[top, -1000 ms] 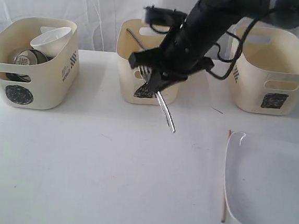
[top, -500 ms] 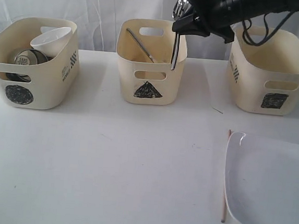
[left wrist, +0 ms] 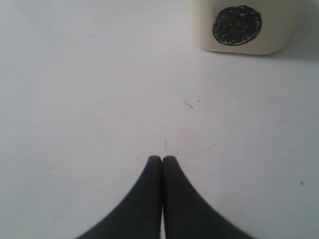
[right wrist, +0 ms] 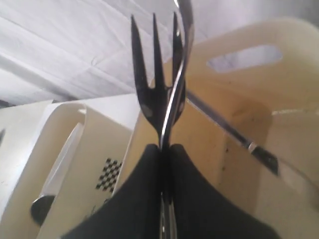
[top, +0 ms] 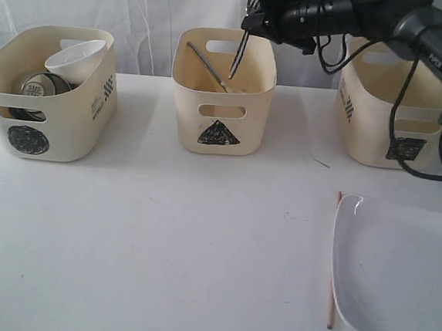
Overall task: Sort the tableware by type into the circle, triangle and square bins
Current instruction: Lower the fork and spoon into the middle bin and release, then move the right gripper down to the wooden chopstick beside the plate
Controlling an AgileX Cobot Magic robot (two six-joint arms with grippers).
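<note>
Broadly, the white table [top: 160, 245] is carrying everything, and the large white square plate [top: 404, 282] is lying at its near right corner, partly cut off by the frame edge. Three cream bins are standing in a row at the far side: the circle bin [top: 62, 121] on the left, the triangle bin [top: 240, 128] in the middle and the square bin [top: 378, 140] on the right. The right arm is reaching in from the right, across the square bin, and its end effector [top: 254, 13] is hovering above the triangle bin, pinching the steel fork [right wrist: 154, 94] tines up, together with a second steel utensil [right wrist: 183, 59] seen edge-on and too thin to name. The fork's handle is hanging down inside the opening of the triangle bin. The left end effector [left wrist: 162, 159] is hanging over bare table near the circle bin, its fingers pressed together on nothing. A small white bowl [top: 77, 58] is leaning on top of a steel mug [top: 36, 85] inside the circle bin. A knife [top: 206, 65] is leaning aslant inside the triangle bin. One wooden chopstick [top: 334, 261] is lying just beside the plate's left edge.
</note>
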